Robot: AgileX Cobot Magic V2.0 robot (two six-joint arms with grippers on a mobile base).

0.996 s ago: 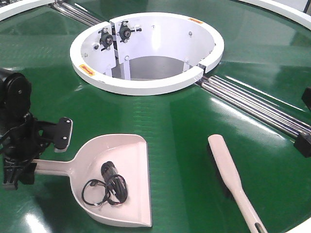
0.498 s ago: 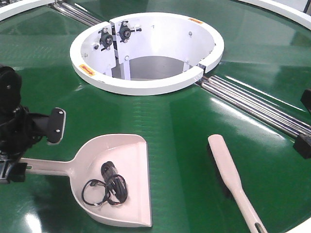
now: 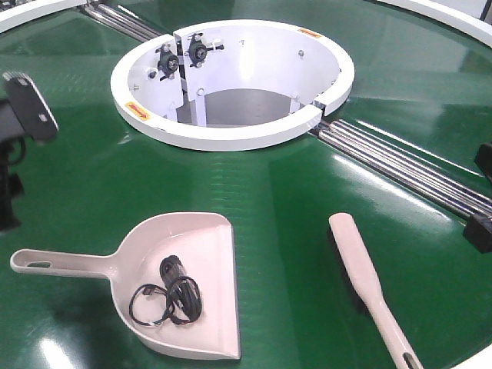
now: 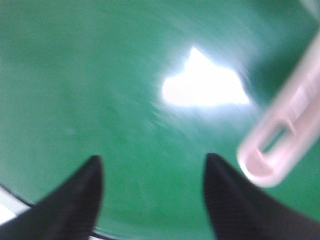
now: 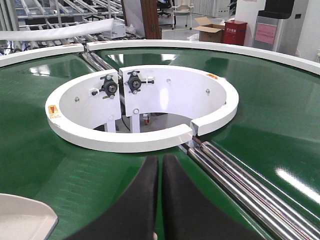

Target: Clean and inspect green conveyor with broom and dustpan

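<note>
The pinkish dustpan (image 3: 192, 261) lies flat on the green conveyor (image 3: 277, 192), handle pointing left, with a coiled black cable (image 3: 169, 296) in its pan. My left gripper (image 3: 19, 146) hangs open at the left edge, above and clear of the handle. In the blurred left wrist view its jaws (image 4: 152, 162) are spread over bare belt, and the dustpan handle end (image 4: 280, 145) with its hang hole lies to their right. The cream broom (image 3: 369, 284) lies at lower right, untouched. My right gripper (image 5: 159, 159) is shut and holds nothing; it shows only at the right edge (image 3: 480, 229).
A white ring housing (image 3: 231, 134) with bearings inside surrounds the centre opening. Steel rollers (image 3: 400, 165) run from it to the right edge, just below my right gripper. A corner of the dustpan (image 5: 22, 217) shows in the right wrist view.
My left gripper has drawn back off the dustpan handle and risen up to the left edge. The dustpan, cable and broom have stayed where they were.
</note>
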